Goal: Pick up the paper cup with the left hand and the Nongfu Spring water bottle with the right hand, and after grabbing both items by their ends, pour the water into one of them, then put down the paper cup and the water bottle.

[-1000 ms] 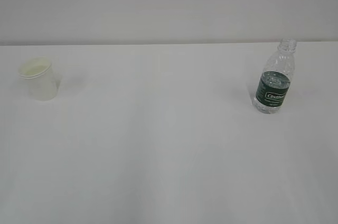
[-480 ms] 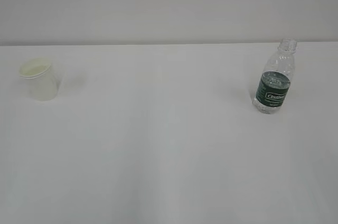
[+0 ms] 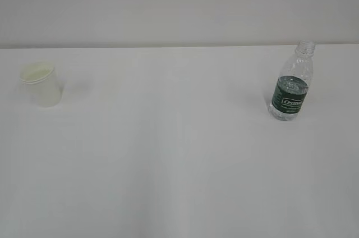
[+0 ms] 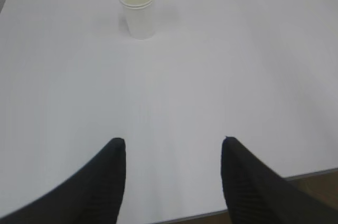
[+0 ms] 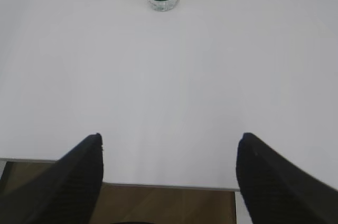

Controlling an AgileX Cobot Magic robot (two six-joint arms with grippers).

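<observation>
White paper is my left target: the paper cup (image 3: 41, 83) stands upright far out on the left of the table (image 3: 168, 154), mouth up, well ahead of my left gripper (image 4: 173, 152), whose jaws stand parted with nothing between them. On the right, the C'estbon water bottle (image 3: 291, 83) stands upright and capless, water (image 3: 290, 85) reaching about the top of its green label; my right gripper (image 5: 169, 147) gapes wider, also empty and well short of it. To do this reach well, I judge each arm should go straight in and low, left jaws bracketing the cup's lower wall gently so it does not crush, right jaws squaring onto the bottle's base end without tipping it.
</observation>
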